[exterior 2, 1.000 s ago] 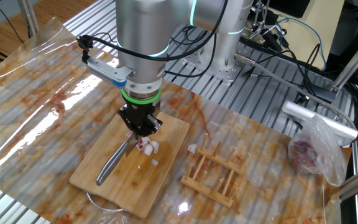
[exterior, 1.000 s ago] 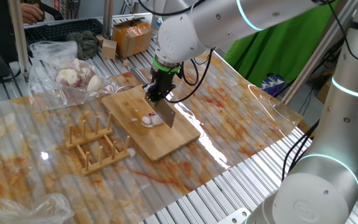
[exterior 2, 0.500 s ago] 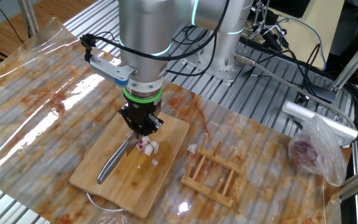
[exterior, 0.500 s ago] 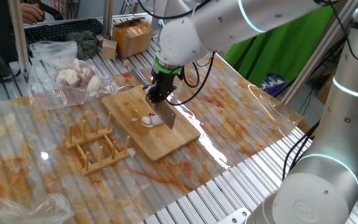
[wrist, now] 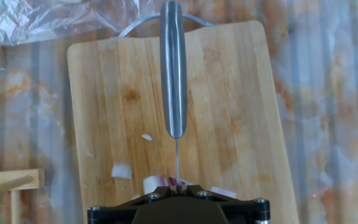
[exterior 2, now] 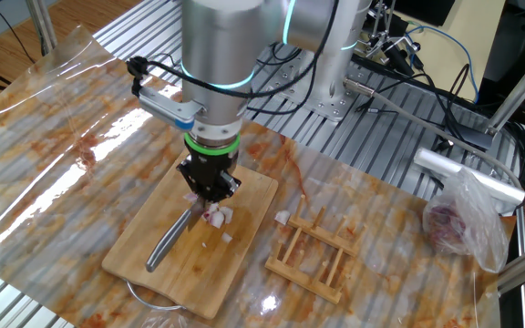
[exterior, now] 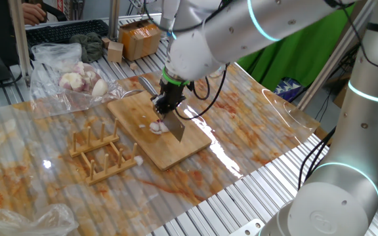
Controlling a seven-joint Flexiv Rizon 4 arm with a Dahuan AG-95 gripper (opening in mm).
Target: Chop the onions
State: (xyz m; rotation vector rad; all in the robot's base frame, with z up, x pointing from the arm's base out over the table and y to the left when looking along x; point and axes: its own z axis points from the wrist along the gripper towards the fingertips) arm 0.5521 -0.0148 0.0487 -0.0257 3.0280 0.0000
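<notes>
A knife is held blade-down over the bamboo board, with my gripper shut on it. Its steel handle points away from the hand and its blade stands edge-down. The onions lie as a small white-pink clump right under the blade. A few loose cut bits rest on the board beside the clump. The hand hides part of the clump in the hand view.
A wooden slatted rack stands just off the board. A clear bag of whole peeled bulbs lies behind the board, with a cardboard box beyond it. Another plastic bag sits at the near left corner.
The hand has shifted a little along the board with the knife, and the blade now stands slightly closer to the onion clump. The grip is unchanged.
</notes>
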